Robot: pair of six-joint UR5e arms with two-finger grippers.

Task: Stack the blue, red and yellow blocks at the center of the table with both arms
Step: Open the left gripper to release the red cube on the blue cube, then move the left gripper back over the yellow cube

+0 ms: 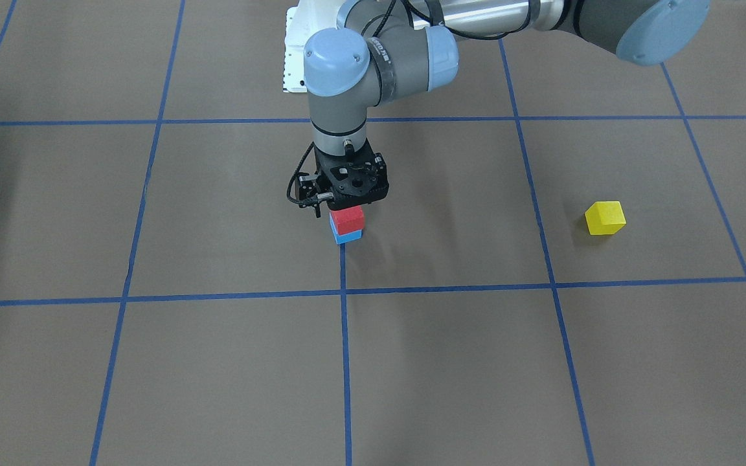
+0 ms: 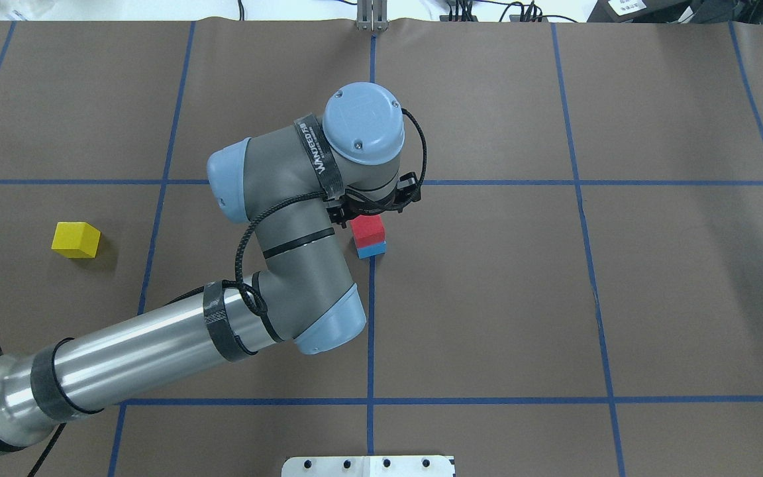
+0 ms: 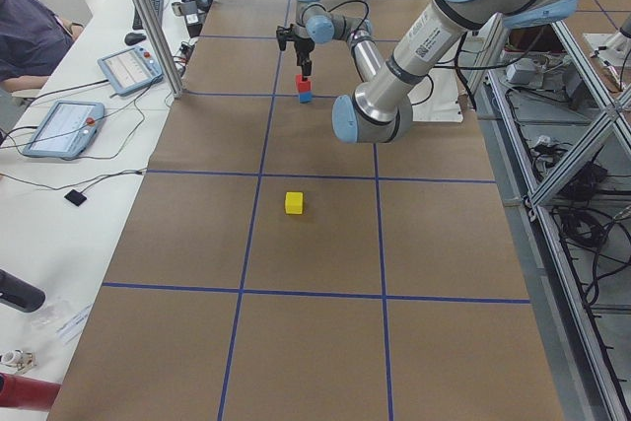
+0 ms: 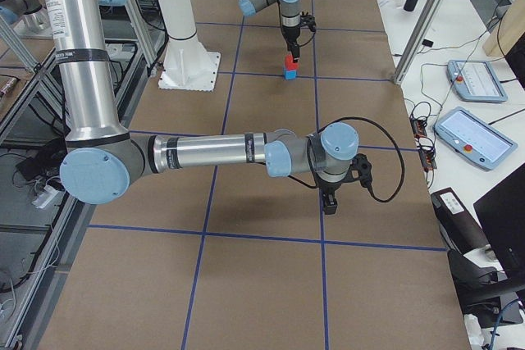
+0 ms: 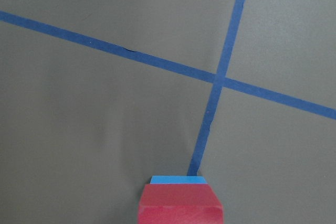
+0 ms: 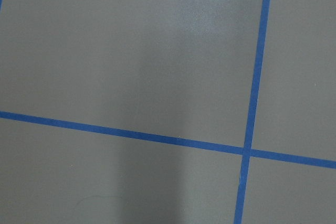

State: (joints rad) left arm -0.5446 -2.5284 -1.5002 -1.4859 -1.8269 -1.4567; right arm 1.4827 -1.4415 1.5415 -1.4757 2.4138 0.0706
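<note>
The red block [image 1: 348, 220] rests on the blue block [image 1: 348, 237], slightly offset, at the table's [image 1: 451, 362] centre on a tape line. My left gripper [image 1: 346, 207] hangs straight above the red block [image 4: 289, 61], fingertips at about its top. Both side views show a fingertip overlapping the red block, but the gripper is open. In the left wrist view the red block [image 5: 181, 205] fills the bottom edge, with a blue block [image 5: 177, 180] strip past it. The yellow block [image 2: 75, 239] lies alone on my left side. My right gripper [image 4: 330, 205] points down over bare table; I cannot tell its state.
The white pedestal base [image 2: 368, 466] sits at the table's near edge behind the stack. My left forearm [image 2: 143, 358] stretches low across the left half, near the yellow block [image 1: 605, 217]. A desk with tablets [image 3: 64, 125] and a person's sleeve [image 3: 30, 32] lie beyond the far edge.
</note>
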